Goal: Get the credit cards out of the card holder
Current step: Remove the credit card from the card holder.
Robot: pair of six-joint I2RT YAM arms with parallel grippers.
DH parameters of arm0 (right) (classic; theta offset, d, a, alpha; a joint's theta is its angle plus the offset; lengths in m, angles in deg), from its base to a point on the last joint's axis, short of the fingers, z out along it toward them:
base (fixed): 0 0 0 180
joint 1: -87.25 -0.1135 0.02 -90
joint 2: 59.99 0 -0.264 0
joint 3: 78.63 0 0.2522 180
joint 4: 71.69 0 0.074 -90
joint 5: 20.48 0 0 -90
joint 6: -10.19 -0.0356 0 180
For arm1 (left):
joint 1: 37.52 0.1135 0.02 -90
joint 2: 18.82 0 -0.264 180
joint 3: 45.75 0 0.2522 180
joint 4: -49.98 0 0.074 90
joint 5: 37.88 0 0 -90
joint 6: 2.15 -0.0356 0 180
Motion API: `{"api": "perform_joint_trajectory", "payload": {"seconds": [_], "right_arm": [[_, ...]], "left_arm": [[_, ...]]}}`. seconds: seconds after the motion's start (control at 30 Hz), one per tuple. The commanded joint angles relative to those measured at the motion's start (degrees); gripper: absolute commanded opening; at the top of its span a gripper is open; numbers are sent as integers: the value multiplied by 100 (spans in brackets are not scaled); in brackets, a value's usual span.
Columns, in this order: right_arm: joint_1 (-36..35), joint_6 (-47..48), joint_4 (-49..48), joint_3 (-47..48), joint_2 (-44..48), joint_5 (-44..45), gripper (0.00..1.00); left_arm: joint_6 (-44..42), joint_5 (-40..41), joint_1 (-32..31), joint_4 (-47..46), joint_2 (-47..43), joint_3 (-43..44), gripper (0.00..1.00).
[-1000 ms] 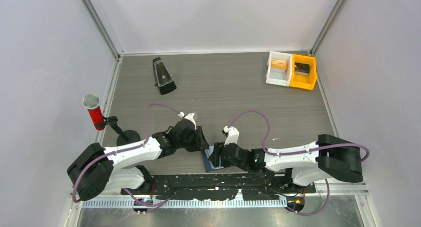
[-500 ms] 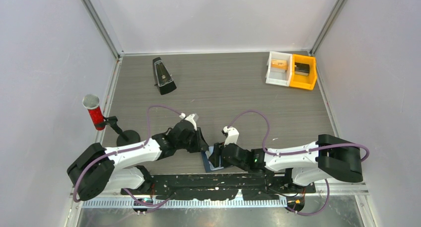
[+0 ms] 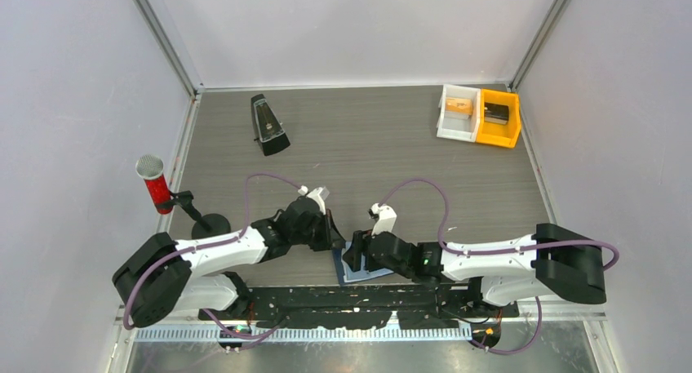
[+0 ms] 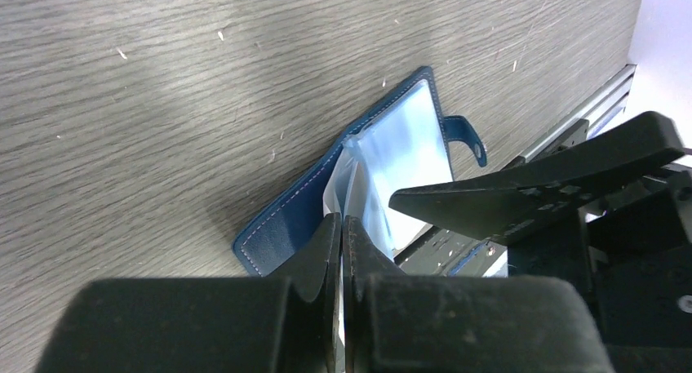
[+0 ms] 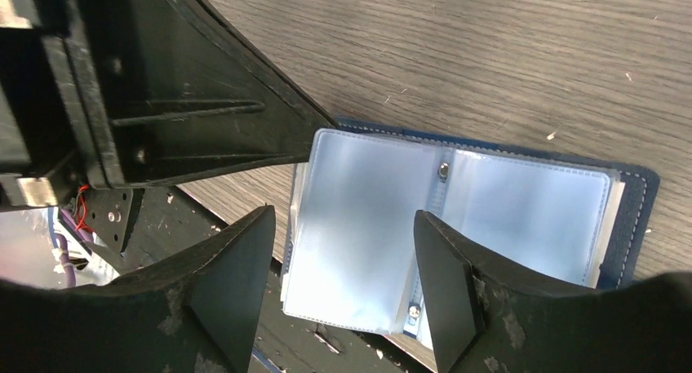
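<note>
At the near edge lies one open card holder point(image 5: 522, 202).

Ahead of the matt black plastic left claw point(image 4: 341, 222), the card holder point(image 4: 281, 222) shows a navy leather-like cover with pale stitching. Below the right claw point(image 5: 343, 218), its sleeves point(image 5: 367, 185) are glossy clear plastic, with a metal snap point(image 5: 443, 170). The table point(image 4: 163, 104) is matt, scuffed grey woodgrain.

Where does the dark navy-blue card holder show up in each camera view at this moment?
Top external: dark navy-blue bifold card holder sits low centre, at the table's near edge.
Left wrist: it lies mid-frame, open, with its clear sleeves facing up.
Right wrist: it lies centre to right, spread open.
Shared landmark: the grey wood-grain tabletop beneath it.
</note>
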Motion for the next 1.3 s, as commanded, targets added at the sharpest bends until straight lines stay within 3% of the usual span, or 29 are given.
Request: {"api": "perform_joint_trajectory", "payload": {"seconds": [0.0,0.73,0.97,1.27], "right_arm": [[23,88,119,-38,255,225,71],[53,60,381,178,-178,257,72],[87,50,1153,45,337,692,70],[392,-11,1879,-220,1085,981,70]], "left_arm": [[-26,-148,12,-174,165,78,0],[222,-313,3,-443,131,-71,0],[-57,-134,3,42,144,27,0],[-141,-186,3,5,58,-50,0]]}}
